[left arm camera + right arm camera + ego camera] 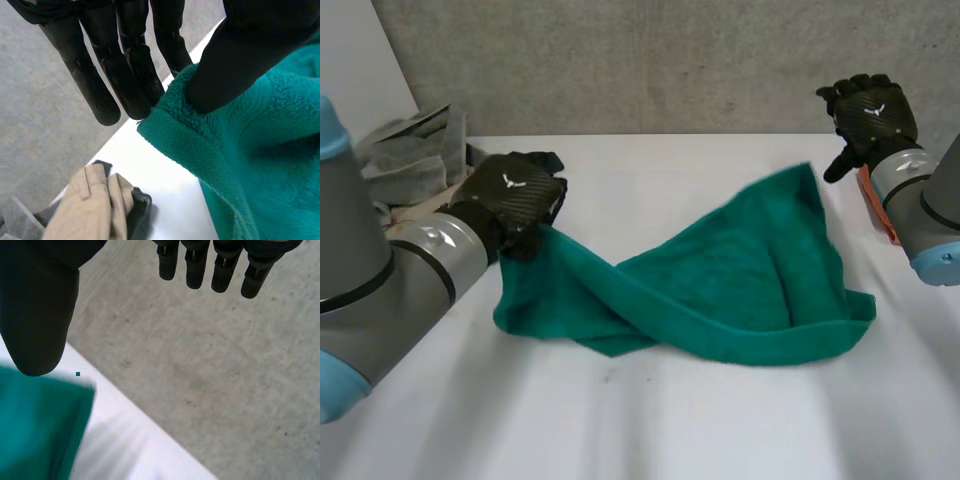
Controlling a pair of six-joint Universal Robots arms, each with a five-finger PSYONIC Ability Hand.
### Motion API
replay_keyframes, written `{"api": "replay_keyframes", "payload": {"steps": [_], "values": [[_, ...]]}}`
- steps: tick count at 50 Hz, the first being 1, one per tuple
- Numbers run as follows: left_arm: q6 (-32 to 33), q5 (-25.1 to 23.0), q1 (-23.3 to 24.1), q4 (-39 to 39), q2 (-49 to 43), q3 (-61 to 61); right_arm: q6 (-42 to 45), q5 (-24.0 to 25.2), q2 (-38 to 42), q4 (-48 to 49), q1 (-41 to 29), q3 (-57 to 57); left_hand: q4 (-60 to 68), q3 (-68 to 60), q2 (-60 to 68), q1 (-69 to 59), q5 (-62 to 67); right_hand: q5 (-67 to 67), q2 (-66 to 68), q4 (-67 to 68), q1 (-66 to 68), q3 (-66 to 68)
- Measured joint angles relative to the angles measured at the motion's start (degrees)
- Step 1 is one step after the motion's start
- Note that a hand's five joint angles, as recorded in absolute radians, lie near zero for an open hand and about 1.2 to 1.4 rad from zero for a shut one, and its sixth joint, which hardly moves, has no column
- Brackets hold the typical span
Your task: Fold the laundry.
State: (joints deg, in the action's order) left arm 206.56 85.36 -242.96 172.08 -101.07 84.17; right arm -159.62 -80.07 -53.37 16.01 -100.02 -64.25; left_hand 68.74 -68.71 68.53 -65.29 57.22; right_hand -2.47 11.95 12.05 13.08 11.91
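Rumpled green towel (720,290) lies left-to-right on the tabletop (650,420), its left corner pinched by the left hand (510,195); the right hand (868,115), spread and empty, hovers just beyond its far right corner.

We see the towel (720,290) across the worktop's (650,420) middle.
Our left hand (510,200) is at its left corner, a clothes pile (410,160) behind that hand, our right hand (868,110) beyond its far right corner.
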Motion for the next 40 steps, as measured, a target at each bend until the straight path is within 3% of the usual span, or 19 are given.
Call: {"api": "replay_keyframes", "payload": {"steps": [8, 13, 17, 23, 32, 35, 38, 40], "values": [[-2.89, -0.05, -0.15, 1.24, 2.67, 0.06, 1.17, 0.41, -6.11, -14.29, 0.01, -4.76, 0.0, 0.0, 0.0, 0.0, 0.0, 0.0, 0.0, -0.3, 0.0, -0.1], [-5.14, -0.05, -0.3, 3.52, 3.78, -0.09, 3.36, 2.95, -13.05, -27.7, 1.87, -13.05, 0.0, 0.0, 0.0, 0.0, 0.0, 0.0, 0.0, -0.3, 0.0, -0.1], [-6.43, -0.03, -0.27, 4.85, 4.2, -0.34, 4.8, 4.95, -16.36, -31.88, 4.28, -19.43, 0.0, 0.0, 0.0, 0.0, 0.0, -2.62, 2.86, 2.63, 2.0, 2.75], [-7.68, 0.0, -0.1, 5.82, 4.36, -1.12, 6.96, 8.8, -19.8, -28.22, 8.17, -30.25, 0.0, 0.0, 0.0, 0.0, 0.0, -15.86, 16.08, 16.09, 15.22, 16.35], [-7.73, 0.07, -0.09, 5.82, 4.03, -1.77, 8.7, 11.43, -18.76, -18.94, 10.48, -37.7, 0.0, 0.0, 0.0, 0.0, 0.0, -19.19, 19.3, 19.44, 18.19, 19.65], [-7.72, 0.23, -0.18, 5.77, 4.02, -1.89, 9.12, 11.36, -16.98, -17.81, 10.45, -37.81, 0.0, 0.0, 0.0, 0.0, 0.0, -31.46, 33.5, 33.09, 32.05, 33.34], [-7.72, 0.76, -0.35, 5.74, 4.08, -2.06, 9.89, 11.12, -14.75, -16.81, 10.39, -37.26, 0.0, 0.0, 0.0, 0.0, 0.0, -52.54, 53.72, 53.12, 51.1, 53.11], [-7.75, 1.16, -0.41, 5.73, 4.14, -2.15, 10.29, 10.94, -13.87, -16.55, 10.37, -36.85, 0.0, 0.0, 0.0, 0.0, 0.0, -53.68, 55.36, 55.62, 51.15, 55.41]]}}
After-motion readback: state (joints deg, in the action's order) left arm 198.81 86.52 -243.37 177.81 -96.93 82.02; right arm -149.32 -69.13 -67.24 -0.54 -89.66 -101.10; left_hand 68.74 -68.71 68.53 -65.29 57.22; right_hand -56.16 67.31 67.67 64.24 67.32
